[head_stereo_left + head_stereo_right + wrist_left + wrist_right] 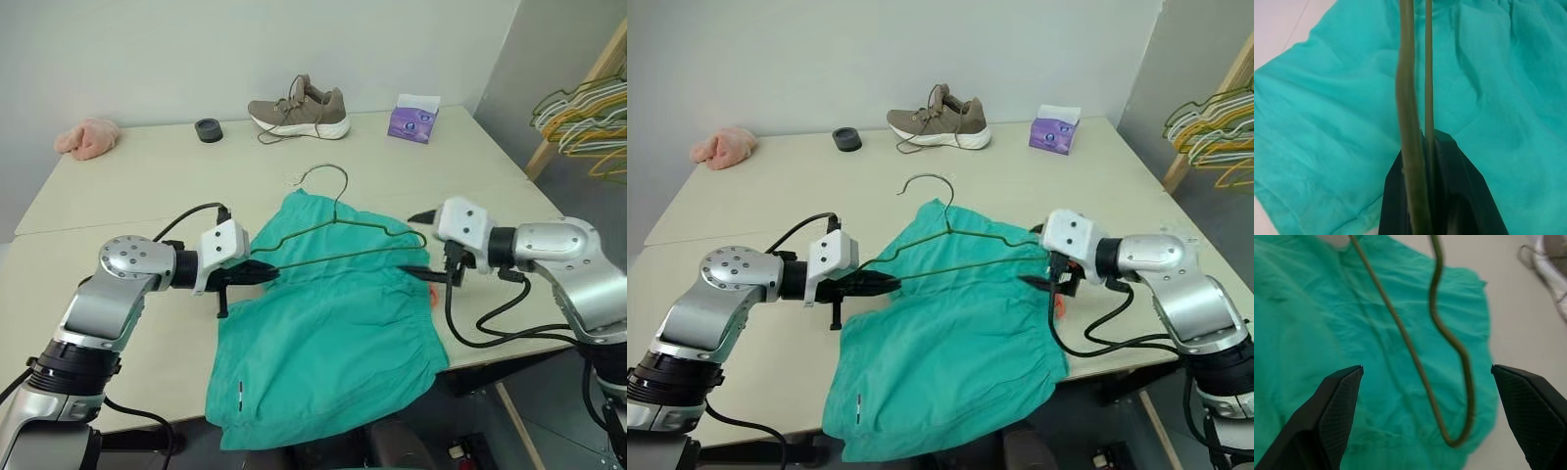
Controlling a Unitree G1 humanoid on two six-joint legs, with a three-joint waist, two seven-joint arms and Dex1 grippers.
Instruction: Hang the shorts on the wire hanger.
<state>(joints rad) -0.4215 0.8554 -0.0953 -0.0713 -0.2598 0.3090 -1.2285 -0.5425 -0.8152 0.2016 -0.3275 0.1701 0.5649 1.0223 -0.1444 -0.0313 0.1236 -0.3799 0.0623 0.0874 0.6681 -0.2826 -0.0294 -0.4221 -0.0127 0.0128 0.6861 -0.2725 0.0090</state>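
The teal-green shorts lie spread on the table, their lower part draped over the front edge. The wire hanger hovers just above them, hook pointing toward the far side. My left gripper is shut on the hanger's left corner; in the left wrist view two wire strands run out from between its black fingers. My right gripper stands open at the hanger's right corner, one finger above and one below the wire's bend, holding nothing. An orange drawstring tip shows below it.
At the back of the table sit a brown shoe, a purple tissue box, a black ring and a pink cloth. A rack with several yellow and green hangers stands off the table's right side.
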